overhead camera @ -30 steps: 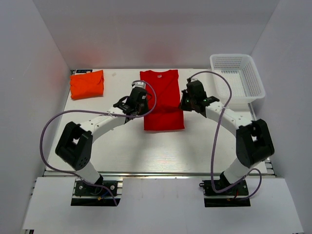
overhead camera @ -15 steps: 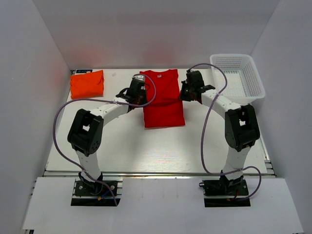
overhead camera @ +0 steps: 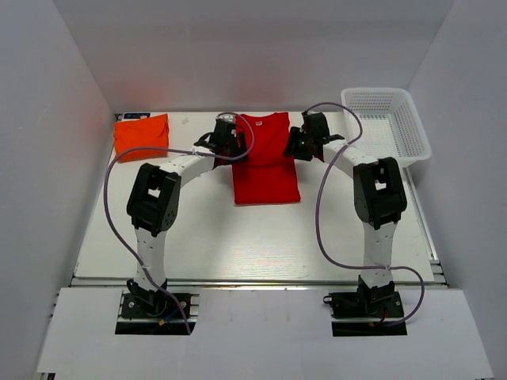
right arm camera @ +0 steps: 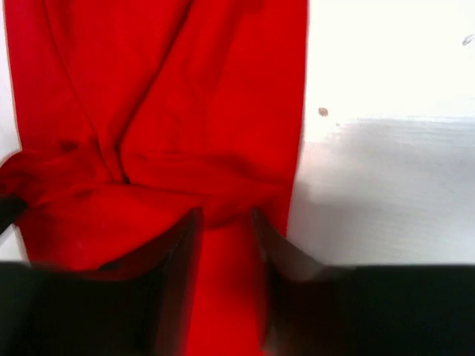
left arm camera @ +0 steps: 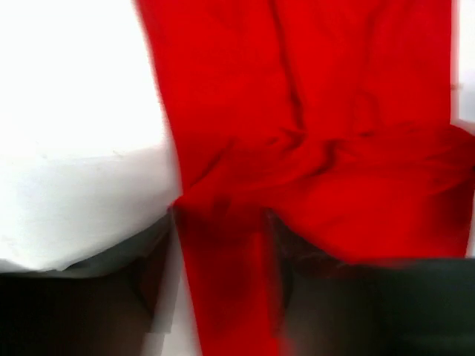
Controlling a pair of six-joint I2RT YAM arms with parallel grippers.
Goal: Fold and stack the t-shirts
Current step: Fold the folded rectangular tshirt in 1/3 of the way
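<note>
Red t-shirt (overhead camera: 265,170) flat on the white table (overhead camera: 238,237), a claw at each side edge.
Both claws stand parted: the left gripper (left arm camera: 223,252) straddles a strip of red cloth at the shirt's left edge, and the right gripper (right arm camera: 225,230) does the same at its right edge. A rumpled ridge runs across the shirt. The orange t-shirt (overhead camera: 142,136) lies folded at the far left corner, well apart. A white basket (overhead camera: 412,134) sits far right.

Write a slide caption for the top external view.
Left pincer and right pincer at the red t-shirt; orange t-shirt folded aside.
</note>
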